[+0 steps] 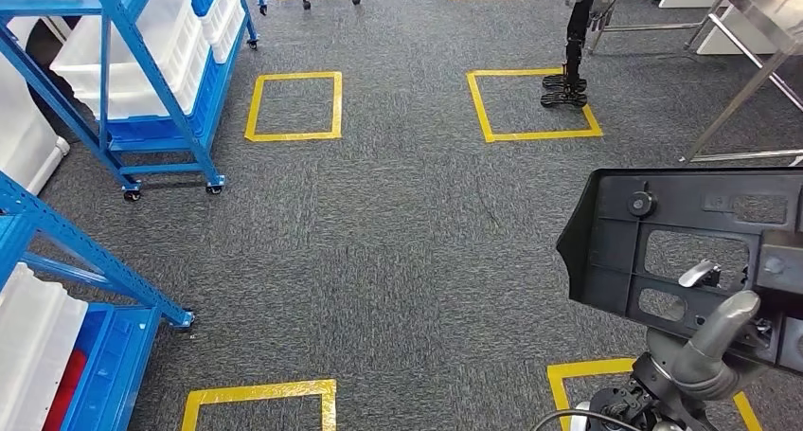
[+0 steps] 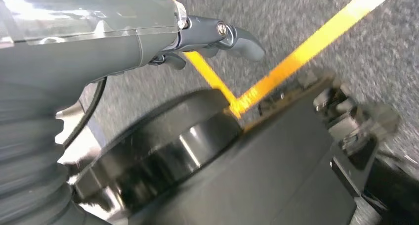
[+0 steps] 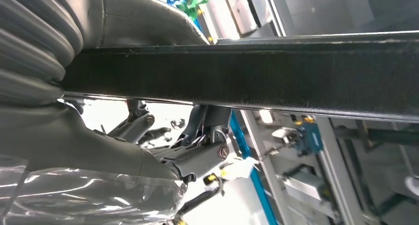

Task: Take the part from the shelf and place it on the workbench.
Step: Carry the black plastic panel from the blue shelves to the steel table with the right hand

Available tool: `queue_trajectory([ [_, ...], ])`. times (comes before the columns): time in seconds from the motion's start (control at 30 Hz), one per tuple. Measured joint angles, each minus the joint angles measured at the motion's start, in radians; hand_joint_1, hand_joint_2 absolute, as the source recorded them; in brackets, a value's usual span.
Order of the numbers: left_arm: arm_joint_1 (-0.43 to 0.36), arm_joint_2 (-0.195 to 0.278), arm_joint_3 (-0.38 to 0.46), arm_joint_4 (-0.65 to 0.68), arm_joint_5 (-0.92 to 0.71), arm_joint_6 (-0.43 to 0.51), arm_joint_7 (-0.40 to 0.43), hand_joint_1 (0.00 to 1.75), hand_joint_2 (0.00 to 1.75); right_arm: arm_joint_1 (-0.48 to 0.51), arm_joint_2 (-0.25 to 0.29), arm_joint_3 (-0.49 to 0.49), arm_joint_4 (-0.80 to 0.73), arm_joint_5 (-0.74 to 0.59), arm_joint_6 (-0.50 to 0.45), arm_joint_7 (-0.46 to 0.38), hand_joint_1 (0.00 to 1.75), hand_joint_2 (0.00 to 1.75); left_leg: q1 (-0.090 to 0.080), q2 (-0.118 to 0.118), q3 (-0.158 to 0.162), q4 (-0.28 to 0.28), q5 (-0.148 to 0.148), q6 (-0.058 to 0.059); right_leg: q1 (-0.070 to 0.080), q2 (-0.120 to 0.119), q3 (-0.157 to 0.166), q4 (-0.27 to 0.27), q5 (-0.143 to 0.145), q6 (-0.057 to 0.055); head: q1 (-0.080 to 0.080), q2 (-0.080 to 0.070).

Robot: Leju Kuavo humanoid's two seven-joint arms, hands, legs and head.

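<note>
The part [image 1: 682,251], a broad black moulded plastic panel with cut-out windows, ribs and a round knob on its face, is off the shelf and carried low at the robot's right side, above the grey carpet [image 1: 407,232] and a yellow taped square [image 1: 592,369]. The right hand [image 1: 705,341] is clamped on its lower edge, thumb up against the face of the panel; in the right wrist view the panel's dark edge [image 3: 276,79] crosses between the thumb and the darker fingers [image 3: 207,136] pressed on its other side. The left hand [image 2: 217,37] hangs over the floor holding nothing, its fingers loosely curled rather than spread (whether fully closed I cannot tell). The blue racks [image 1: 142,80] with white bins stand well apart to the left, and a metal table frame [image 1: 758,62] stands ahead on the right, probably the workbench. Judging by its thin ribbed shell, the panel should be light and fairly stiff, but wide enough to swing and twist about a one-edge grip; smooth plastic may slip. A hold on a rib or window rim nearer the middle would seem steadier, with the panel set down flat.
</note>
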Motion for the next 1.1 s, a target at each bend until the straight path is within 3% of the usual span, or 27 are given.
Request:
queue_trajectory([
  [0.03,0.002,0.000,-0.003,0.000,0.006,0.008,-0.002,0.00,1.75,0.001,-0.001,0.000,0.002,-0.001,0.002,0.002,1.75,1.75,-0.003,0.016,0.002,-0.003,0.001,0.003,0.000,-0.034,-0.028,0.057,-0.032,0.003,0.000,0.000],
  [0.07,0.005,0.000,-0.004,0.000,0.018,0.020,-0.008,0.00,1.75,0.001,-0.002,0.000,0.006,-0.005,0.009,0.006,1.75,1.75,-0.006,0.033,0.002,-0.003,0.000,0.006,-0.003,-0.053,-0.061,0.125,-0.064,0.008,0.000,0.000],
  [0.1,0.009,0.000,-0.004,0.000,0.035,0.032,-0.019,0.00,1.75,0.000,-0.004,0.000,0.015,-0.010,0.018,0.010,1.75,1.75,-0.008,0.050,0.002,-0.003,-0.001,0.006,-0.006,-0.060,-0.091,0.184,-0.086,0.012,0.000,0.000],
  [0.13,0.013,0.001,0.000,0.000,0.052,0.045,-0.034,0.00,1.75,-0.004,-0.008,0.001,0.030,-0.016,0.031,0.013,1.75,1.75,-0.009,0.067,0.002,-0.002,-0.003,0.005,-0.009,-0.064,-0.107,0.216,-0.090,0.015,0.000,0.000],
  [0.17,0.017,0.001,0.004,0.000,0.068,0.056,-0.046,0.00,1.75,-0.012,-0.012,0.003,0.051,-0.021,0.045,0.014,1.75,1.75,-0.009,0.084,0.003,-0.002,-0.005,0.004,-0.012,-0.068,-0.101,0.205,-0.074,0.019,0.000,0.000],
  [0.2,0.019,0.001,0.010,0.000,0.084,0.066,-0.055,0.00,1.75,-0.024,-0.017,0.007,0.076,-0.024,0.056,0.013,1.75,1.75,-0.009,0.099,0.005,-0.001,-0.008,0.001,-0.015,-0.077,-0.074,0.156,-0.044,0.021,0.000,0.000],
  [0.27,0.021,0.001,0.026,0.000,0.119,0.090,-0.062,0.00,1.75,-0.058,-0.028,0.021,0.127,-0.025,0.067,0.008,1.75,1.75,-0.011,0.124,0.008,0.003,-0.015,-0.009,-0.015,-0.119,0.003,0.017,0.010,0.019,0.000,0.000],
  [0.33,0.021,0.001,0.048,0.000,0.152,0.106,-0.061,0.00,1.75,-0.091,-0.036,0.035,0.165,-0.028,0.064,0.004,1.75,1.75,-0.015,0.139,0.012,0.008,-0.023,-0.020,-0.007,-0.145,0.039,-0.050,0.023,0.006,0.000,0.000],
  [0.4,0.018,-0.001,0.069,0.000,0.169,0.110,-0.060,0.00,1.75,-0.112,-0.043,0.041,0.186,-0.032,0.050,0.003,1.75,1.75,-0.016,0.154,0.016,0.009,-0.027,-0.030,-0.002,-0.129,0.036,-0.053,0.021,-0.009,0.000,0.000],
  [0.43,0.017,-0.003,0.076,0.000,0.170,0.109,-0.060,0.00,1.75,-0.118,-0.045,0.041,0.189,-0.034,0.042,0.003,1.75,1.75,-0.014,0.153,0.017,0.012,-0.031,-0.036,-0.003,-0.119,0.036,-0.056,0.023,-0.015,0.000,0.000],
  [0.5,0.012,-0.009,0.084,0.000,0.162,0.105,-0.060,0.00,1.75,-0.127,-0.047,0.042,0.191,-0.036,0.031,0.004,1.75,1.75,-0.008,0.113,-0.003,0.064,-0.069,-0.044,-0.007,-0.097,0.037,-0.061,0.026,-0.028,0.000,0.000],
  [0.57,0.011,-0.014,0.086,0.000,0.153,0.101,-0.062,0.00,1.75,-0.132,-0.047,0.044,0.190,-0.036,0.027,0.006,1.75,1.75,-0.005,0.064,-0.063,0.194,-0.134,-0.047,-0.007,-0.073,0.037,-0.062,0.028,-0.036,0.000,0.000],
  [0.6,0.011,-0.015,0.086,0.000,0.148,0.098,-0.062,0.00,1.75,-0.133,-0.047,0.044,0.190,-0.036,0.025,0.008,1.75,1.75,-0.004,0.055,-0.098,0.263,-0.159,-0.048,-0.005,-0.059,0.037,-0.062,0.028,-0.039,0.000,0.000],
  [0.63,0.010,-0.017,0.086,0.000,0.143,0.096,-0.063,0.00,1.75,-0.132,-0.047,0.045,0.190,-0.036,0.024,0.009,1.75,1.75,-0.004,0.051,-0.123,0.308,-0.166,-0.047,-0.003,-0.044,0.037,-0.061,0.028,-0.039,0.000,0.000],
  [0.67,0.008,-0.018,0.086,0.000,0.139,0.095,-0.063,0.00,1.75,-0.133,-0.047,0.045,0.191,-0.035,0.022,0.009,1.75,1.75,-0.004,0.048,-0.134,0.316,-0.152,-0.046,-0.001,-0.027,0.037,-0.059,0.028,-0.039,0.000,0.000],
  [0.73,0.004,-0.019,0.086,0.000,0.136,0.094,-0.060,0.00,1.75,-0.134,-0.047,0.046,0.191,-0.034,0.019,0.010,1.75,1.75,-0.004,0.032,-0.099,0.214,-0.074,-0.039,-0.001,0.006,0.038,-0.054,0.027,-0.038,0.000,0.000],
  [0.8,0.002,-0.018,0.086,0.000,0.137,0.096,-0.055,0.00,1.75,-0.137,-0.048,0.049,0.192,-0.034,0.015,0.008,1.75,1.75,-0.002,-0.016,-0.049,0.085,-0.018,-0.033,-0.002,0.035,0.035,-0.048,0.027,-0.032,0.000,0.000],
  [0.87,0.002,-0.018,0.086,0.000,0.142,0.099,-0.051,0.00,1.75,-0.141,-0.048,0.052,0.194,-0.034,0.011,0.007,1.75,1.75,-0.004,-0.042,-0.032,0.038,-0.011,-0.028,-0.007,0.058,0.028,-0.048,0.031,-0.019,0.000,0.000],
  [0.9,0.003,-0.017,0.086,0.000,0.146,0.101,-0.049,0.00,1.75,-0.142,-0.049,0.053,0.195,-0.035,0.008,0.007,1.75,1.75,-0.006,-0.034,-0.030,0.033,-0.009,-0.025,-0.009,0.070,0.025,-0.050,0.034,-0.010,0.000,0.000],
  [0.93,0.003,-0.018,0.086,0.000,0.148,0.102,-0.049,0.00,1.75,-0.143,-0.051,0.053,0.196,-0.036,0.006,0.006,1.75,1.75,-0.005,-0.023,-0.028,0.028,-0.004,-0.018,-0.011,0.073,0.022,-0.051,0.036,-0.004,0.000,0.000],
  [1.0,0.005,-0.018,0.086,0.000,0.152,0.105,-0.051,0.00,1.75,-0.148,-0.055,0.054,0.198,-0.038,0.004,0.005,1.75,1.75,-0.002,0.001,-0.024,0.013,0.008,-0.005,-0.007,0.031,0.005,-0.021,0.015,0.003,0.000,0.000],
  [1.07,0.011,-0.018,0.086,0.000,0.153,0.106,-0.054,0.00,1.75,-0.156,-0.059,0.056,0.201,-0.041,0.001,0.005,1.75,1.75,-0.002,0.030,-0.024,0.006,0.013,0.002,-0.004,-0.035,-0.046,0.083,-0.044,0.007,0.001,0.000],
  [1.1,0.015,-0.018,0.086,0.000,0.154,0.107,-0.055,0.00,1.75,-0.159,-0.061,0.057,0.204,-0.045,-0.001,0.005,1.75,1.75,-0.003,0.046,-0.025,0.006,0.013,0.003,-0.005,-0.052,-0.077,0.148,-0.073,0.009,0.000,0.000],
])
